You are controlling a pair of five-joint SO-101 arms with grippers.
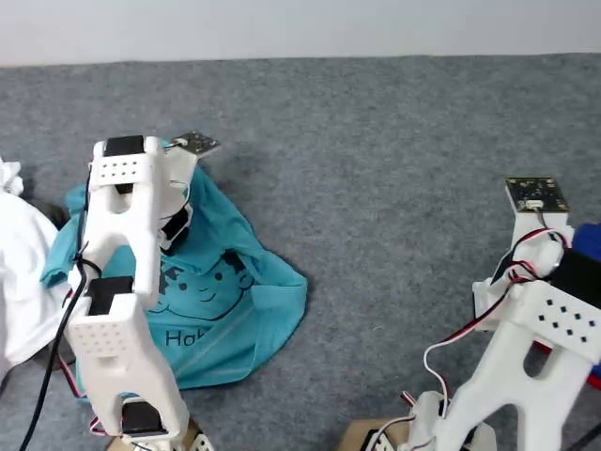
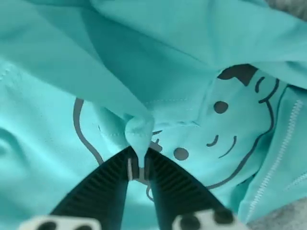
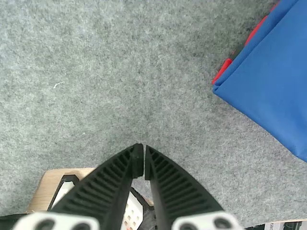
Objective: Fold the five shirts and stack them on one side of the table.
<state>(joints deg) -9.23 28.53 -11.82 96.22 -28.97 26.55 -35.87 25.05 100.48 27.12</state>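
Note:
A teal shirt (image 1: 225, 310) with a cartoon face print lies crumpled on the grey felt table at the left. My left gripper (image 2: 138, 163) is shut on a pinched fold of the teal shirt (image 2: 192, 96), lifting it above the printed face. In the high view the left arm (image 1: 127, 235) stands over that shirt. My right gripper (image 3: 143, 155) is shut with nothing in it, above bare felt. A folded blue shirt (image 3: 273, 81) with red beneath it lies beside it, at the table's right edge (image 1: 587, 244).
A white shirt (image 1: 19, 263) is heaped at the far left edge. The right arm (image 1: 526, 329) stands at the lower right. A tan board (image 3: 45, 189) lies under the right arm's base. Grey felt (image 1: 394, 188) spreads between the arms.

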